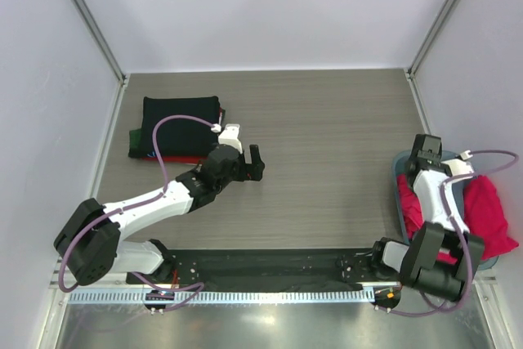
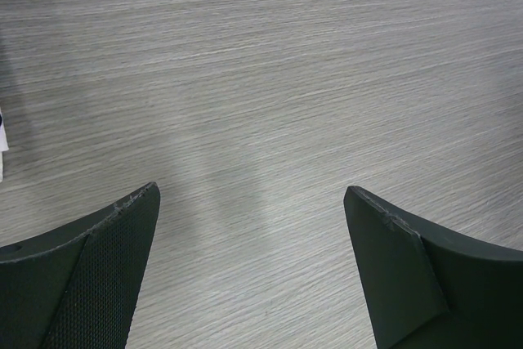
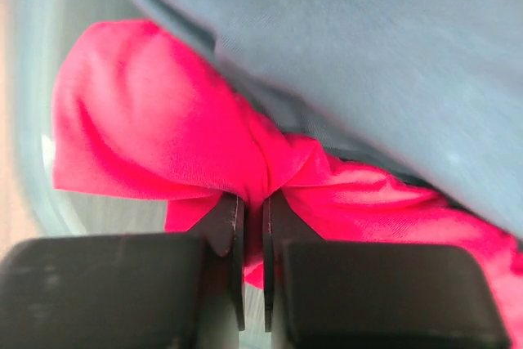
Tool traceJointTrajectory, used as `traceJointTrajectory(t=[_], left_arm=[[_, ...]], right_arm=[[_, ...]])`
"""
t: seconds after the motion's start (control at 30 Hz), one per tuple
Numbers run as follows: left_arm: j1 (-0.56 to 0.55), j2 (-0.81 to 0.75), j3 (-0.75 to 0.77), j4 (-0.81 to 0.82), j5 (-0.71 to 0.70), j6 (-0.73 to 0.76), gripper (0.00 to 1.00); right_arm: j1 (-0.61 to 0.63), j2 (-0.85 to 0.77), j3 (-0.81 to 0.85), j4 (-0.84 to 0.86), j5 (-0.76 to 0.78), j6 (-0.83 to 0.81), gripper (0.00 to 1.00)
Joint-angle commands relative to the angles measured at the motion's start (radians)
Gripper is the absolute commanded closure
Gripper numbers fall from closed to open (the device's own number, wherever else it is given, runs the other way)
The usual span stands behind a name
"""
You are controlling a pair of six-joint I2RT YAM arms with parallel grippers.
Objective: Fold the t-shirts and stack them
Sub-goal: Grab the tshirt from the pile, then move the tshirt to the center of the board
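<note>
A bright pinkish-red t-shirt point(image 3: 155, 120) lies bunched in a blue bin point(image 1: 398, 206) at the table's right edge. My right gripper point(image 3: 253, 202) is shut on a pinch of its cloth. A grey-blue t-shirt point(image 3: 368, 46) lies over it, filling the top of the right wrist view. In the top view the right gripper point(image 1: 418, 161) reaches down into the bin, and the red shirt point(image 1: 490, 214) spills over the bin's right side. A folded stack with a black t-shirt point(image 1: 180, 118) on top sits at the back left. My left gripper point(image 1: 249, 163) point(image 2: 252, 194) hangs open over bare table, right of the stack.
A dark red layer point(image 1: 176, 158) and a green edge point(image 1: 133, 143) show under the black shirt. White walls with metal posts close in the table on three sides. A black strip point(image 1: 261, 271) runs along the near edge between the arm bases.
</note>
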Motion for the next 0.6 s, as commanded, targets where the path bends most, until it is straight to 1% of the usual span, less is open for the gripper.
traceJointTrajectory(t=[0.0, 0.03, 0.07, 0.1, 0.17, 0.2, 0.27, 0.3, 0.37, 0.4, 0.43, 0.5, 0.53, 0.57], left_arm=[[0.002, -0.013, 0.023, 0.019, -0.025, 0.003, 0.06], [0.002, -0.010, 0.023, 0.018, -0.025, 0.004, 0.06], [0.002, -0.006, 0.025, 0.018, -0.025, 0.004, 0.06], [0.002, -0.005, 0.025, 0.018, -0.025, 0.004, 0.06], [0.000, -0.003, 0.028, 0.018, -0.026, 0.004, 0.06], [0.002, -0.002, 0.026, 0.018, -0.026, 0.004, 0.06], [0.002, 0.000, 0.026, 0.018, -0.026, 0.006, 0.06], [0.002, 0.003, 0.026, 0.018, -0.025, 0.006, 0.06], [0.002, 0.004, 0.029, 0.019, -0.025, 0.006, 0.06], [0.002, 0.006, 0.029, 0.019, -0.025, 0.006, 0.06], [0.002, 0.009, 0.029, 0.018, -0.025, 0.006, 0.06], [0.002, 0.012, 0.032, 0.016, -0.026, 0.008, 0.06], [0.002, 0.012, 0.032, 0.016, -0.028, 0.008, 0.06], [0.002, 0.012, 0.034, 0.013, -0.029, 0.009, 0.06]], right_arm=[[0.014, -0.149, 0.070, -0.041, 0.106, -0.003, 0.99], [0.026, -0.174, 0.102, -0.055, 0.108, -0.010, 0.99], [0.070, -0.215, 0.137, -0.070, 0.103, -0.038, 0.99], [0.098, -0.224, 0.226, -0.087, 0.111, -0.047, 0.99], [0.164, -0.218, 0.337, -0.133, 0.125, -0.052, 0.99], [0.222, -0.203, 0.445, -0.145, 0.104, -0.087, 0.99], [0.269, -0.162, 0.554, -0.159, 0.033, -0.122, 0.99], [0.298, -0.116, 0.651, -0.157, -0.072, -0.150, 0.99], [0.333, -0.070, 0.739, -0.153, -0.169, -0.182, 0.99], [0.348, -0.053, 0.820, -0.156, -0.211, -0.196, 0.99], [0.426, -0.019, 0.855, -0.160, -0.238, -0.220, 0.99], [0.483, 0.006, 0.935, -0.164, -0.283, -0.260, 0.99], [0.503, 0.025, 0.945, -0.159, -0.383, -0.292, 0.92], [0.503, 0.032, 0.943, -0.145, -0.441, -0.308, 0.79]])
